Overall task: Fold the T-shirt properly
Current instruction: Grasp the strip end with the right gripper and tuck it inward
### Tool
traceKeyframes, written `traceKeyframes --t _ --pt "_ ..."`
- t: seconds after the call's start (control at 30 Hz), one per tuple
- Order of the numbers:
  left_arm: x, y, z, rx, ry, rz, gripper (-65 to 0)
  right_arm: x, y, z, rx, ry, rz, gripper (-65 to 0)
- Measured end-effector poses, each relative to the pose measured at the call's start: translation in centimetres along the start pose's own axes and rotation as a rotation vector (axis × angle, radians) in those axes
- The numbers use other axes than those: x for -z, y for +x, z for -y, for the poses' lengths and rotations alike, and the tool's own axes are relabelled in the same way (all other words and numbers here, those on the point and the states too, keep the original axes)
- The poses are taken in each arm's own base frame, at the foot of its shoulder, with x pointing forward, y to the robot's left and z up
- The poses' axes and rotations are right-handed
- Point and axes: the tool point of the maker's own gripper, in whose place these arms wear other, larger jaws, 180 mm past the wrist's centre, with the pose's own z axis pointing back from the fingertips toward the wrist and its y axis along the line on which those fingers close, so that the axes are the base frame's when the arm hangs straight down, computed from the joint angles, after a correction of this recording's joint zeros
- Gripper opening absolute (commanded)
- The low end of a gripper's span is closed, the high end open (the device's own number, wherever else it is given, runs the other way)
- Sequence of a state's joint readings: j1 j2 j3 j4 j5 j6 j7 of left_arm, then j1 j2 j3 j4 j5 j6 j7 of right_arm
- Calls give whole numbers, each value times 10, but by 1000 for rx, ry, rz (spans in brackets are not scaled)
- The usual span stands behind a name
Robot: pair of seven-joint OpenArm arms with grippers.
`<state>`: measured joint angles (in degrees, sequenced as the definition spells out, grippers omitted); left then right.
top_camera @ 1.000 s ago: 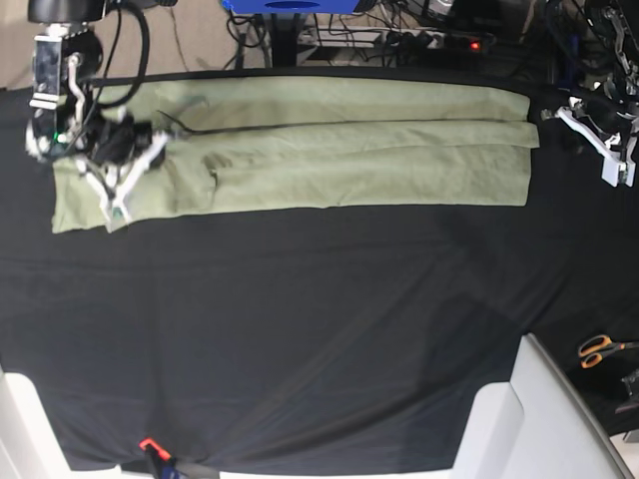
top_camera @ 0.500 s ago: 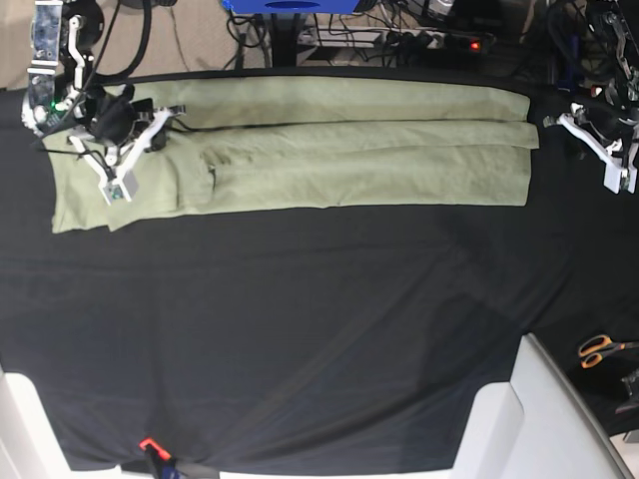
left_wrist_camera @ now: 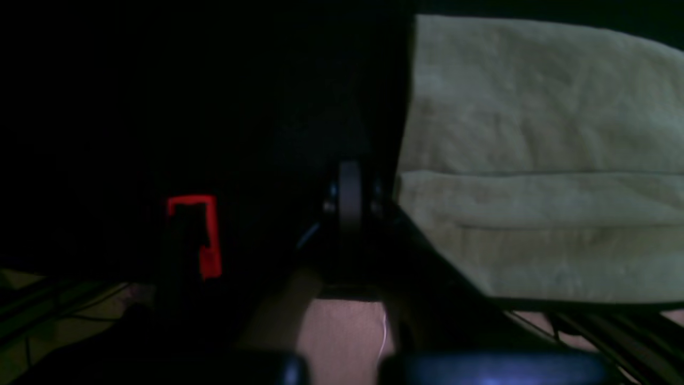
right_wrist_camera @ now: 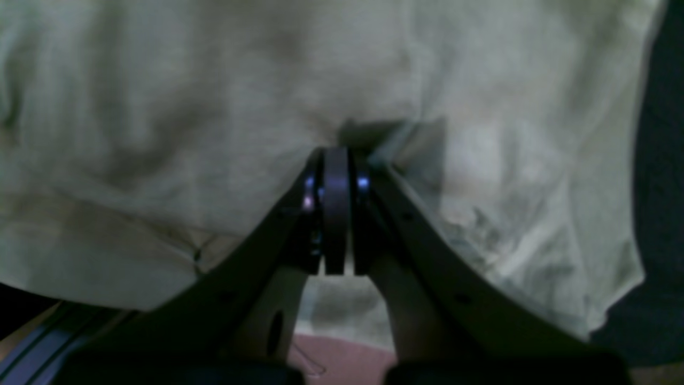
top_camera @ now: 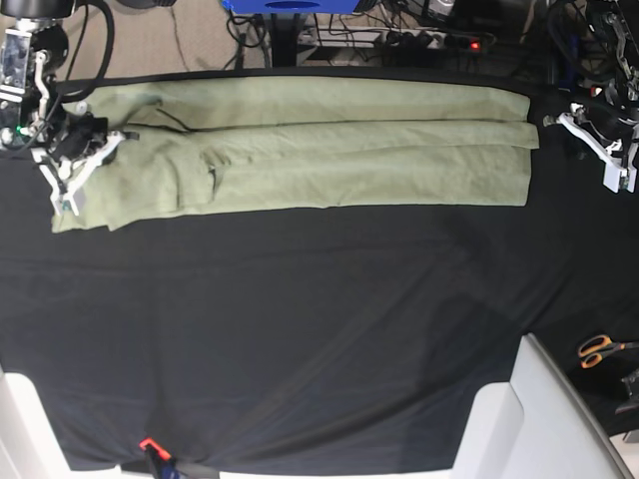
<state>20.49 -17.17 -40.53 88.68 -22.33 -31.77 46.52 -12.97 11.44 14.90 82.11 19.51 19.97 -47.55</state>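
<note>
**Lengthwise folds done, crosswise folds left**

T-shirt [top_camera: 300, 150] lying as a long narrow band across the far side of the black-draped bench [top_camera: 319, 339], sides apparently folded in. Probably still to be folded end to end. Right hand [top_camera: 62, 190] pressed together, empty, over the collar-side end. Left hand [top_camera: 611, 165] pressed together, clear of the cloth. No readable writing anywhere.

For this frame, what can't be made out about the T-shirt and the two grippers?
- Right wrist view: blur hides whether the shut right gripper pinches T-shirt cloth.
- Left wrist view: darkness swallows the left gripper; only the shirt's end shows.
- Base view: collar and sleeves too small and folded under to locate; the layer count is unclear.
- Base view: scissors cut off by the edge.
</note>
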Motion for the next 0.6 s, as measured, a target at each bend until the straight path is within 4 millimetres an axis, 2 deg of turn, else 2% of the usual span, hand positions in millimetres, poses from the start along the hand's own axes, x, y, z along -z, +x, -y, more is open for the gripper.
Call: traceKeyframes --t 0.17,0.23,0.37,0.6 --pt "0 0 0 -1 0 1 -650 0 -15 6 36 -10 -1 -642" --pt "0 1 0 0 1 2 -650 -5 -20 11 84 -37 1 -642" --pt "0 3 -1 0 1 6 -650 -21 -33 22 58 -89 -27 -642" --pt "0 3 0 2 1 5 -650 -34 -12 14 28 -86 17 -642"
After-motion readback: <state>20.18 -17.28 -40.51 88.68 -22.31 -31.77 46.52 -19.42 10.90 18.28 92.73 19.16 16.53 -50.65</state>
